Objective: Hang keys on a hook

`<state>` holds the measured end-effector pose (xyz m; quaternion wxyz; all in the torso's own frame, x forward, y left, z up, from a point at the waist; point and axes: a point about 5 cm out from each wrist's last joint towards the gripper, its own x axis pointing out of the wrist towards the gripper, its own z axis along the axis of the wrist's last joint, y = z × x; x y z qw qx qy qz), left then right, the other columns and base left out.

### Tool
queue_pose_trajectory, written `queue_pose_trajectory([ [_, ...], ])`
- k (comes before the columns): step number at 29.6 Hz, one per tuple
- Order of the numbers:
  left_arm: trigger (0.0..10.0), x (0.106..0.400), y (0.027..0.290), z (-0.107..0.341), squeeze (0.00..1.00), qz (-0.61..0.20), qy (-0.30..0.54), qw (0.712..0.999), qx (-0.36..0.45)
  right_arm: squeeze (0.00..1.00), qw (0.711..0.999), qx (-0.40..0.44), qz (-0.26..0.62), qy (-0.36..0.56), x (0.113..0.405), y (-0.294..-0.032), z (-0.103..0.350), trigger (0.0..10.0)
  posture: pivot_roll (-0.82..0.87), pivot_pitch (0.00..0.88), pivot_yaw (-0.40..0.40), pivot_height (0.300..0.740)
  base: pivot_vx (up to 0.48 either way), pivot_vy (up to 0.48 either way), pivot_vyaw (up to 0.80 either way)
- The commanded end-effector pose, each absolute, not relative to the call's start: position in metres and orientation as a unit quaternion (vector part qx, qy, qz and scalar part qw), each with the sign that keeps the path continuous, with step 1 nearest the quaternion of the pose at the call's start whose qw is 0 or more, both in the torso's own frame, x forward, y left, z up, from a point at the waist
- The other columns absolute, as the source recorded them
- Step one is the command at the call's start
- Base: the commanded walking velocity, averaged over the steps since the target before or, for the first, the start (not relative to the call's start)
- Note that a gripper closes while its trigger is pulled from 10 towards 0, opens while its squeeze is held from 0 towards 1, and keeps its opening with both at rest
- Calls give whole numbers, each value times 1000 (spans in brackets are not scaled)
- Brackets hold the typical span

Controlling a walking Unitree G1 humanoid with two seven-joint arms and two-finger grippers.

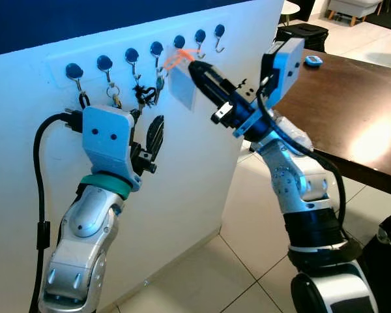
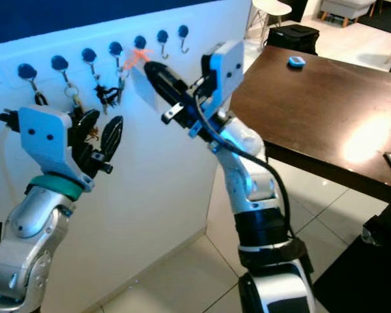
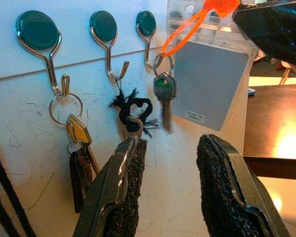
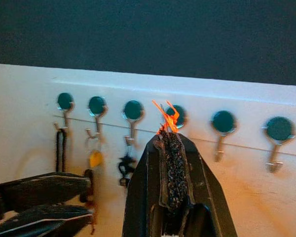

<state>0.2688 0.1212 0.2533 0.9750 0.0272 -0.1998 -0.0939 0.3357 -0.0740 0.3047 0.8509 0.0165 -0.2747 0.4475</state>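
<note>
The right gripper [image 1: 197, 68], clenched on an orange cord [image 3: 187, 29], covers much of the fourth of seven dark round-headed metal hooks [image 4: 223, 123] along the white wall panel [image 1: 182, 169], so I cannot tell whether the cord is on that hook. From the cord hang a silver key with a green head [image 3: 164, 96] and a clear plastic card tag [image 3: 209, 84]. The left gripper [image 3: 170, 187] hangs released at seven o'clock of them, below three other key bunches [image 3: 76, 140], with a dark wooden table [image 1: 352, 111] at three o'clock.

A home living or dining area: a white wall [image 1: 202, 169] with a row of key hooks [image 1: 156, 49] (some holding keys), a dark wooden table [image 2: 326, 111], tiled floor [image 1: 247, 261].
</note>
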Motion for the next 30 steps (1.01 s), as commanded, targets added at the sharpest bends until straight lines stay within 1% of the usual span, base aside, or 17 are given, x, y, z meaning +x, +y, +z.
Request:
queue_pose_trajectory([
  [1, 10000, 268, 122, 251, 0, -89, -192, 977, 32, 0, 845, 9, 462, -270, 331, -70, 301, 10000, -39, 17, 69, 740, 0, 0, 0],
  [10, 10000, 269, 120, 250, 0, -95, -189, 977, 30, 0, 836, 5, 484, -260, 323, -72, 295, 10000, -50, 20, 76, 740, 0, 0, 0],
  [19, 10000, 269, 121, 250, 0, -94, -189, 977, 30, 0, 836, 5, 480, -265, 324, -72, 298, 10000, -45, 20, 75, 740, 0, 0, 0],
  [25, 10000, 269, 122, 250, 0, -91, -188, 977, 31, 0, 835, 8, 470, -286, 328, -71, 311, 10000, -42, 18, 73, 740, 0, 0, 0],
  [30, 10000, 269, 121, 249, 0, -91, -188, 977, 31, 0, 840, 14, 452, -299, 331, -73, 318, 10000, -42, 14, 71, 740, 0, 0, 0],
])
